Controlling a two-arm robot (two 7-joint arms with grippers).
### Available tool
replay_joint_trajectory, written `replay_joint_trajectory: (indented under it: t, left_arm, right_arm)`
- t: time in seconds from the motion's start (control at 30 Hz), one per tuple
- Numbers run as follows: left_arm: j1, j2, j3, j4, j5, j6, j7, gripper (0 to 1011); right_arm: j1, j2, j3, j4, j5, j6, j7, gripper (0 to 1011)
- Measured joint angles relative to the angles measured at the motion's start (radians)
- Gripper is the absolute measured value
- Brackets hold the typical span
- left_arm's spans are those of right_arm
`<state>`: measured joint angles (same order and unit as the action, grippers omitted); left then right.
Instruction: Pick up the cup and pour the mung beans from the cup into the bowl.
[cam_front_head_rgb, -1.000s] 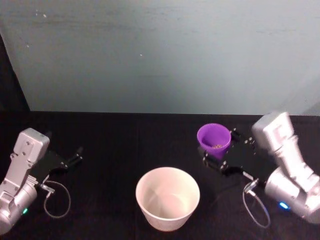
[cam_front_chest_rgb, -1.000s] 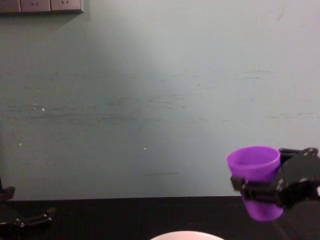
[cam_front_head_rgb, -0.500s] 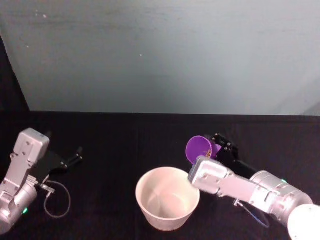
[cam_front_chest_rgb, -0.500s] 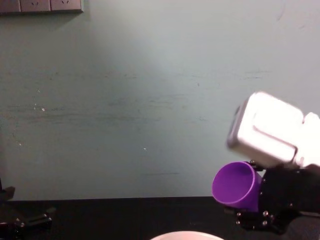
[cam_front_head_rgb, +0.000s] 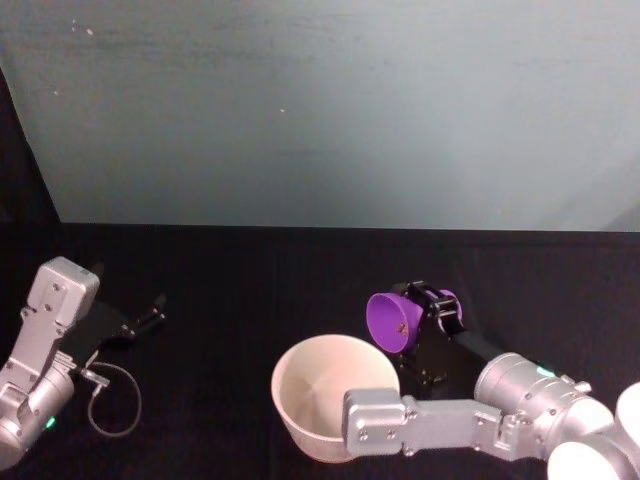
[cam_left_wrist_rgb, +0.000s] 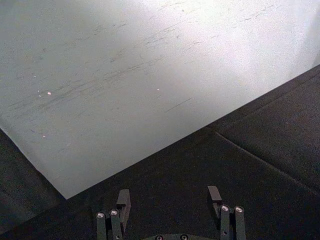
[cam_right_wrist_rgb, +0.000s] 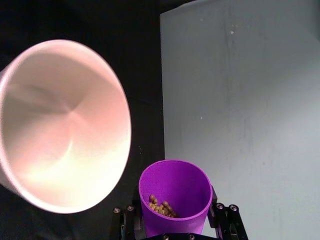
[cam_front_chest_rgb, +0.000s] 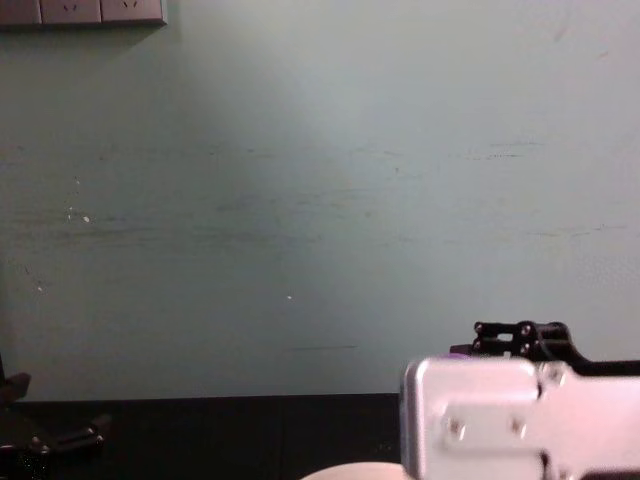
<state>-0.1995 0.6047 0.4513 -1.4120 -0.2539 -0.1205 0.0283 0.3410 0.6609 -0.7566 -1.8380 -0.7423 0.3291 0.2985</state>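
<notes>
Head view: we saw right end effector (cam_front_head_rgb: 432, 312) clamped on tilted cup (cam_front_head_rgb: 390, 322) beside bowl (cam_front_head_rgb: 300, 432); left end effector (cam_front_head_rgb: 148, 314) parked, fingers apart.

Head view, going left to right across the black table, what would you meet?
left gripper, open and parked → bowl → cup, tipped toward the bowl and gripped by the right gripper
</notes>
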Motion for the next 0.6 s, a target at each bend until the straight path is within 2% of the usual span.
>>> replay_joint_trajectory:
  t: [0.07,0.13,0.2,0.33,0.37,0.4,0.6]
  left_arm:
    - [0.000,0.000,0.000,0.000,0.000,0.000,0.000,1003]
    - [0.000,0.000,0.000,0.000,0.000,0.000,0.000,1003]
    - [0.000,0.000,0.000,0.000,0.000,0.000,0.000,1003]
    - [0.000,0.000,0.000,0.000,0.000,0.000,0.000,1003]
    - [0.000,0.000,0.000,0.000,0.000,0.000,0.000,1003]
    - [0.000,0.000,0.000,0.000,0.000,0.000,0.000,1003]
    - [0.000,0.000,0.000,0.000,0.000,0.000,0.000,1003]
  right_arm:
    - [0.005,0.003,-0.013,-0.002,-0.031,0.002,0.008,733]
    - [0.013,0.006,-0.033,-0.003,-0.083,0.003,0.019,733]
    - [0.015,0.007,-0.039,-0.004,-0.096,0.003,0.021,733]
    - [0.028,0.009,-0.069,-0.004,-0.173,0.003,0.032,733]
    - [0.028,0.009,-0.069,-0.004,-0.173,0.003,0.032,733]
    - [0.033,0.009,-0.085,-0.005,-0.217,0.006,0.036,732]
    - [0.041,0.009,-0.115,-0.004,-0.310,0.010,0.044,733]
